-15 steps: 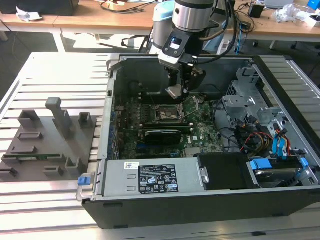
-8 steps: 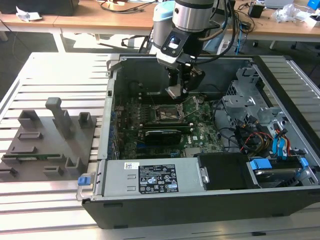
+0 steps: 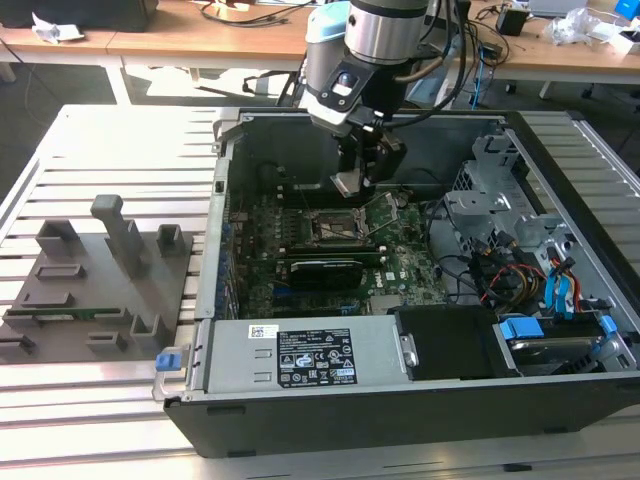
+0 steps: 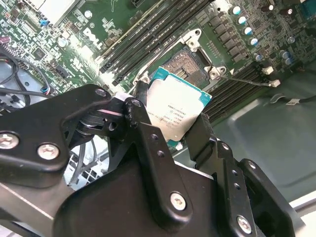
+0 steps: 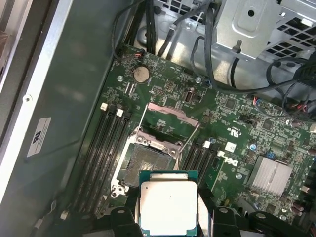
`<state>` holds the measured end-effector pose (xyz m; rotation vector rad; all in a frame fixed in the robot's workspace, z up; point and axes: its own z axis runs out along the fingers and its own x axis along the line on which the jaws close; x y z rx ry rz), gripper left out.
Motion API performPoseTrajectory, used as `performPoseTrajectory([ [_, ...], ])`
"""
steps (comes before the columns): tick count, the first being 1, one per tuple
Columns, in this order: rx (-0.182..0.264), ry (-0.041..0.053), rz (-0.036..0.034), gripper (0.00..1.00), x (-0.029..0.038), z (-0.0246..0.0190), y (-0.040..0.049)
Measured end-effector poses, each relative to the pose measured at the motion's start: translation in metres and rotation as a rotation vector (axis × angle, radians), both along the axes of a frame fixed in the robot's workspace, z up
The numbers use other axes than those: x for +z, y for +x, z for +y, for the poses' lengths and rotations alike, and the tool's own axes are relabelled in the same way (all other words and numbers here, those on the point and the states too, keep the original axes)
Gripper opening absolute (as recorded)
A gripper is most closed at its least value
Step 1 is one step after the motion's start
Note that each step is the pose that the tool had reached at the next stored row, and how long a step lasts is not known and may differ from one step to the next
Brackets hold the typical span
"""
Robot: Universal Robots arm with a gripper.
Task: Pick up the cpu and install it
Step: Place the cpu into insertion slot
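Tabletop of pale metal slats [image 3: 110, 140] carries the open computer case [image 3: 400, 415], and your arm [image 3: 385, 30] reaches down into it from above. Well off to the side of the fingers, outside the case, you have a grey moulded fixture [image 3: 100, 280] lying on the slats.

Under the fingers lies the green motherboard [image 5: 237, 143], flat on the floor of the case. You can see a finned silver heat sink [image 5: 274, 175] on it, well apart from the fingertips, and rows of black memory slots [image 5: 106, 148] running along both sides of the socket.

Your gripper [image 4: 170, 118] hangs over the board with its black fingers [image 4: 148, 138] clamped on two opposite edges of the cpu [image 4: 175, 111]. The chip sits between the fingertips, pale metal top facing the wrist cameras, its teal rim showing past the pads. In the exterior view you see it held clear above the board.

Just beyond the fingertips, and lower, is the cpu socket [image 5: 148, 163]. Its contact field is bare, its metal load plate [image 5: 170, 116] is swung back on the far side from the fingers, and the thin latch lever [image 5: 190, 138] stands lifted. The cpu is not seated in it.
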<state>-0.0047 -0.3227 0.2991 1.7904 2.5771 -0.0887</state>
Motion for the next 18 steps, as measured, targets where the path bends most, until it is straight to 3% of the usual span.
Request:
performPoseTrajectory([
  [18, -0.138, -0.0001, 0.0000, 0.55, -0.0002, 0.0000, 0.0000],
])
